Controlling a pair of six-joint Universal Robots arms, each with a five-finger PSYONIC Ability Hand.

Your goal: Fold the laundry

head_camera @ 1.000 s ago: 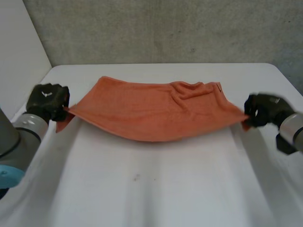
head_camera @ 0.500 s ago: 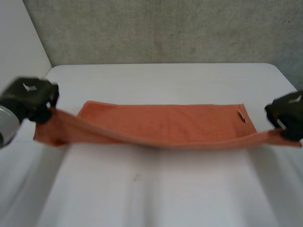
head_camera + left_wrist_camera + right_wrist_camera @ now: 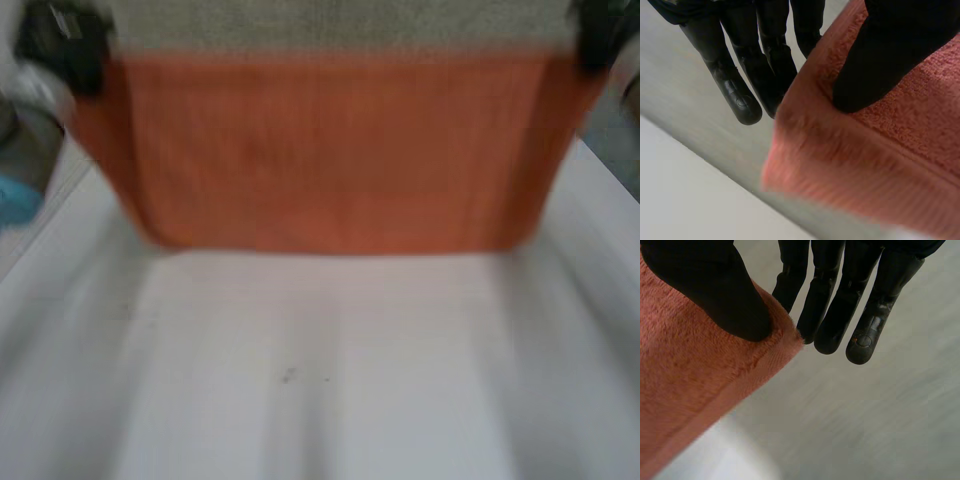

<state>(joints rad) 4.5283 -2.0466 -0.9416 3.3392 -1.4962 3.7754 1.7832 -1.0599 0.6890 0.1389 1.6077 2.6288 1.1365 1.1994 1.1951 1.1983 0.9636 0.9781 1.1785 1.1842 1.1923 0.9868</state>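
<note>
here, the left hand (image 3: pixel 890 55) pinches the upper left corner of the orange towel (image 3: pixel 330 150), thumb on the front and straight fingers (image 3: pixel 771 60) behind. a round stamp (image 3: pixel 742 102) on one fingertip is too small to read. the towel hangs stretched flat between the hands, raised over the white table (image 3: pixel 330 380). the right hand (image 3: pixel 715 295) pinches the upper right corner likewise, thumb against fingers.

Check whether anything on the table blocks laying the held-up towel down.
Nothing visible does. The orange towel hangs from the left hand and right hand, each pinching a top corner, above bare white table.
</note>
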